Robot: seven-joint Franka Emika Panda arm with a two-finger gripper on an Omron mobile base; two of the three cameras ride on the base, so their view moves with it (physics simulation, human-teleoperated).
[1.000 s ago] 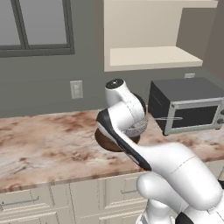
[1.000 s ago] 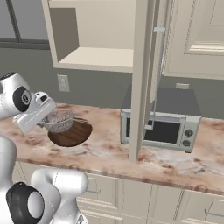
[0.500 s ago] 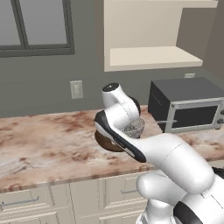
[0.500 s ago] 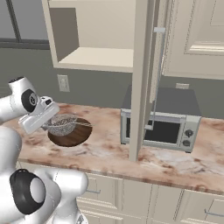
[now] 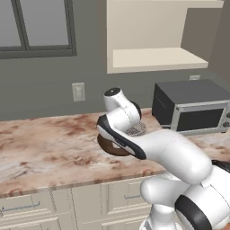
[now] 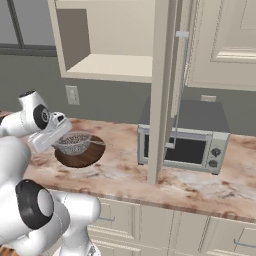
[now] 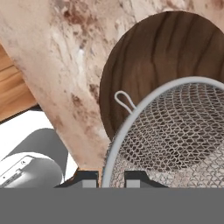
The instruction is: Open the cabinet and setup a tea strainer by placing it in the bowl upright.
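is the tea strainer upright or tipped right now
Upright: the tea strainer hangs mouth-up over the bowl, its rim level.

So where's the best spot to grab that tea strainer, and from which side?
Probably by the thin rim, as the gripper does now: it is shut on the tea strainer at the rim's near edge, one finger inside the mesh and one outside. The cup sits mouth-up over the wooden bowl, so coming from above suits; the round mesh wall offers no flat hold.
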